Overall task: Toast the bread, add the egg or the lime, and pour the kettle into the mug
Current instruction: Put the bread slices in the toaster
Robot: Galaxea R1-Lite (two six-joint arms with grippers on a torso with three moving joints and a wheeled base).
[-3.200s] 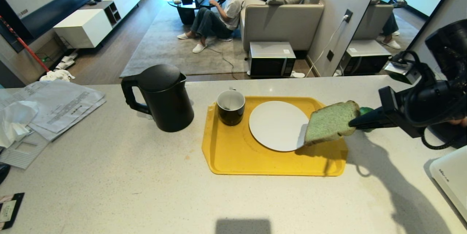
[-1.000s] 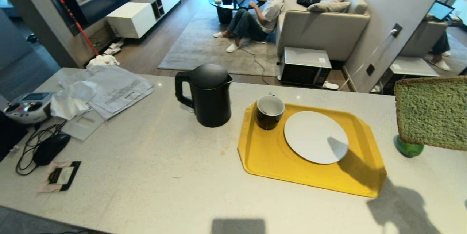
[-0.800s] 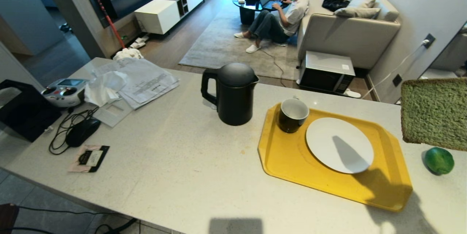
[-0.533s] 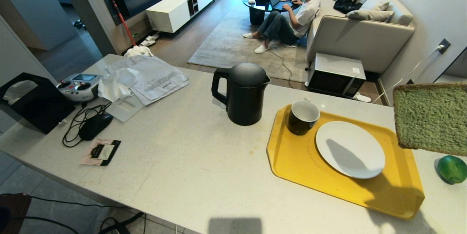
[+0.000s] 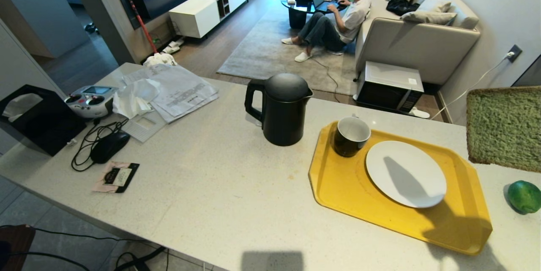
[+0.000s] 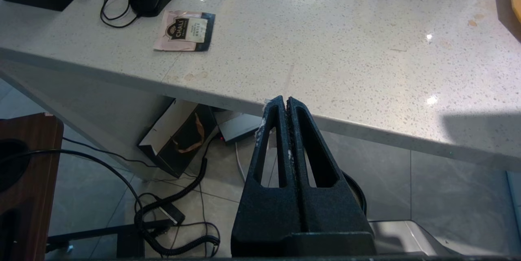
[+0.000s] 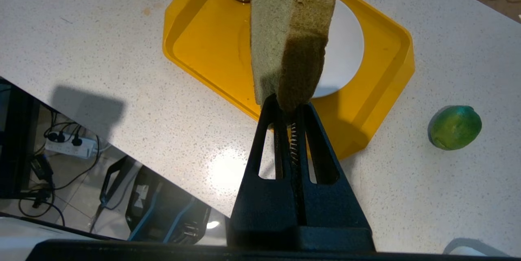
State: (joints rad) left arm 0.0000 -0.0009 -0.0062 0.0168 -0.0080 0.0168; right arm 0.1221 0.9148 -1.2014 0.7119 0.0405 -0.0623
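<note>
The bread (image 5: 503, 129), green-crumbed with a brown crust, hangs in the air at the right edge of the head view, above the counter beyond the tray. My right gripper (image 7: 290, 106) is shut on the bread's (image 7: 291, 29) right edge, holding it upright. The lime (image 5: 524, 196) lies on the counter right of the yellow tray (image 5: 338, 186); it shows too as the lime (image 7: 454, 127). On the tray stand the dark mug (image 5: 351, 136) and a white plate (image 5: 405, 173). The black kettle (image 5: 281, 109) stands left of the tray. My left gripper (image 6: 284, 102) is shut and empty, parked below the counter's front edge. No egg is in view.
Papers (image 5: 173, 93), a remote controller (image 5: 88, 99), a mouse with cable (image 5: 109, 146), a black box (image 5: 36, 121) and a tea sachet (image 5: 116, 176) lie at the counter's left end. Beyond the counter a person sits on the floor by a sofa, and a microwave (image 5: 391, 87) stands on the floor.
The whole view swung left over the last second, then settled. Since half a second ago the bread has shifted slightly up and right in the picture; nothing on the counter moved.
</note>
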